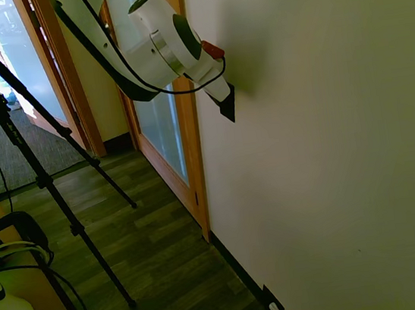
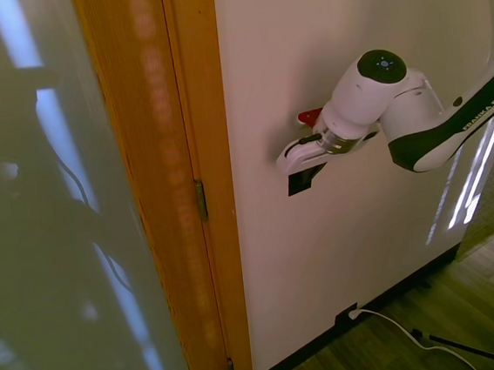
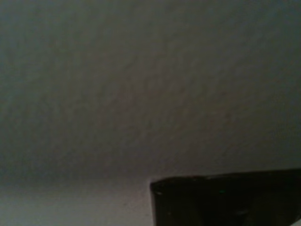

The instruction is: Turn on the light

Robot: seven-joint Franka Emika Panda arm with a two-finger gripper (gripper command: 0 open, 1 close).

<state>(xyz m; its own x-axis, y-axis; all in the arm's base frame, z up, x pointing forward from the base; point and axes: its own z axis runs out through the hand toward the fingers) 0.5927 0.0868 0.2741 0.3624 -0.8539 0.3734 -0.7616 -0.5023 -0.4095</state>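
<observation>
Black plastic, by its look: the switch [image 1: 228,105], a flat rectangular wall plate, taller than wide, was mounted on the pale wall [image 1: 329,147] just right of the wooden door frame [image 1: 192,157] and well above the floor. Only its lower corner showed in either exterior view; the rest lay behind the arm's white hand. In the wrist view it appeared as a dark, blurred block [image 3: 225,200] against grey-lit plaster.

Handling, as judged: rigid, fixed to the wall, not an item to be lifted or gripped. It should answer to a short firm push on its rocker face, made square to the wall; a glancing contact would likely slide off the smooth surface.

Gripper [image 2: 296,164]: pressed against or very close to the plate, fingers hidden, so whether they stood wide or narrow could not be told.

Also present: a black outlet plate [image 2: 345,317] low on the wall near the floor, with a white plug and cord.
</observation>
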